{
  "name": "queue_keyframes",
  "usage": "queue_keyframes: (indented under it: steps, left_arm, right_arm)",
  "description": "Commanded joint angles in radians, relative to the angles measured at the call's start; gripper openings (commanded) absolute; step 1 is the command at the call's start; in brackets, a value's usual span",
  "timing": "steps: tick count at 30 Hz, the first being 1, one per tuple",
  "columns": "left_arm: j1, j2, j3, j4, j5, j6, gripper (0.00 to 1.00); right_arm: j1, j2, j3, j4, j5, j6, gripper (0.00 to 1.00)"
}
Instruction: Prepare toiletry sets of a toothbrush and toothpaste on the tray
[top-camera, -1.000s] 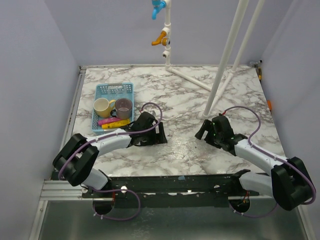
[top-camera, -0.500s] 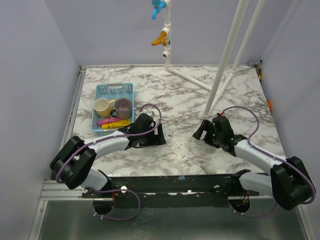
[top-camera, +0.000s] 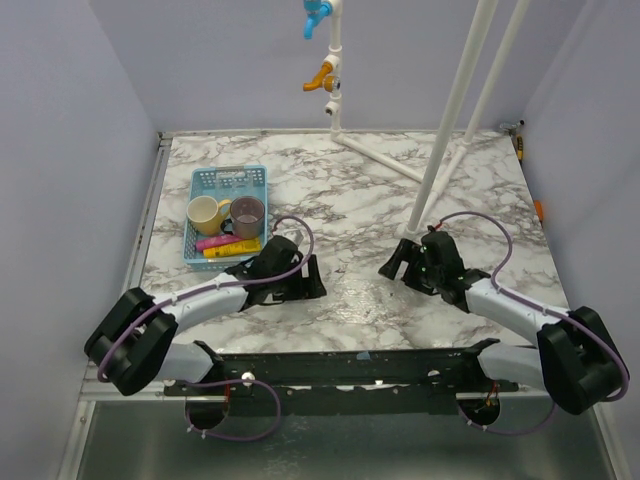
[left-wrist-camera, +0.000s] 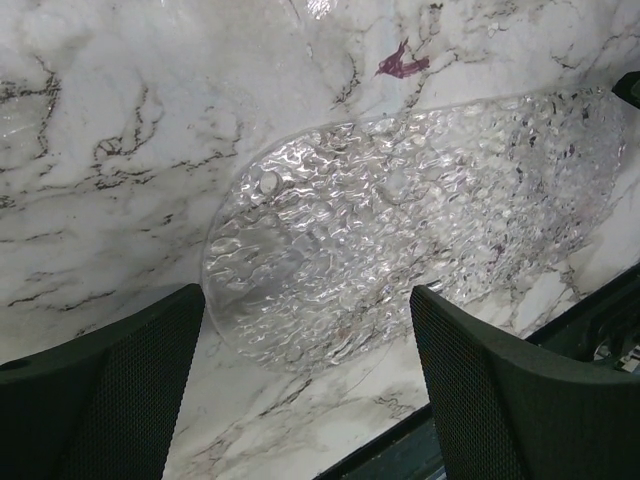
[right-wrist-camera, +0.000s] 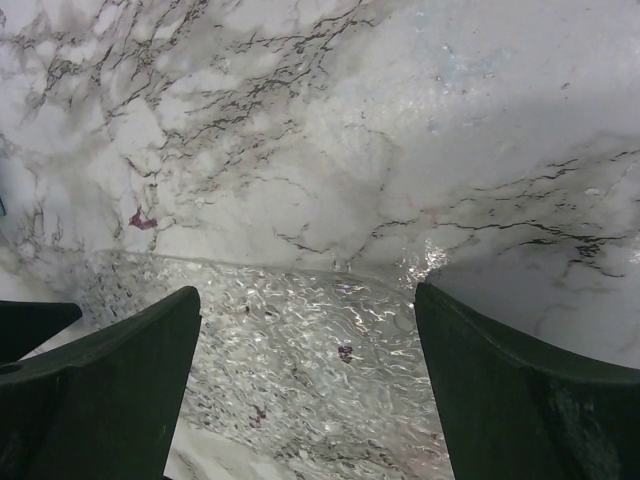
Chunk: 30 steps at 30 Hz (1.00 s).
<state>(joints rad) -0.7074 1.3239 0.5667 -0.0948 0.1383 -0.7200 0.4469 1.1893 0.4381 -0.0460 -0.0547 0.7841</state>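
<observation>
Left claw (left-wrist-camera: 305, 300) and right claw (right-wrist-camera: 305, 295), both spread and empty, over the clear tray (left-wrist-camera: 400, 220).
The marble table (top-camera: 350, 190) carries the blue basket (top-camera: 228, 180) out past the left claw's outer side. The tray lies flat between the two claws, bare. The pink toothpaste (top-camera: 212, 241) and yellow toothpaste (top-camera: 232, 249) lie at the basket's near end, just beside the left wrist. Likely next step: lift the left claw off the tray, come down square across one tube's narrow width, then pinch gently.

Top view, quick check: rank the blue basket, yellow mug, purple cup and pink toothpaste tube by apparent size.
1. blue basket
2. yellow mug and purple cup: about alike, so tied
3. pink toothpaste tube
</observation>
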Motion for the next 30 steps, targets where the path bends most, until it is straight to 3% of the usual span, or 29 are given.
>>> queue_keyframes:
  steps: [1, 14, 19, 24, 30]
  left_arm:
    - [-0.004, -0.048, -0.051, -0.029, 0.019, -0.015, 0.84]
    - [-0.004, -0.211, -0.144, -0.065, 0.010, -0.040, 0.84]
    - [-0.004, -0.269, -0.116, -0.134, -0.047, -0.020, 0.85]
    - [-0.004, -0.234, -0.026, -0.189, -0.117, 0.024, 0.86]
    - [-0.002, -0.106, 0.070, -0.162, -0.107, 0.058, 0.87]
  right_arm:
    - [0.028, 0.051, -0.044, -0.093, -0.051, 0.009, 0.91]
    - [0.155, 0.133, -0.007, -0.061, -0.007, 0.060, 0.92]
    - [0.160, 0.132, 0.028, -0.096, 0.050, 0.062, 0.92]
    - [0.161, 0.109, 0.074, -0.164, 0.122, 0.061, 0.94]
    - [0.161, 0.043, 0.097, -0.262, 0.214, 0.058, 0.95]
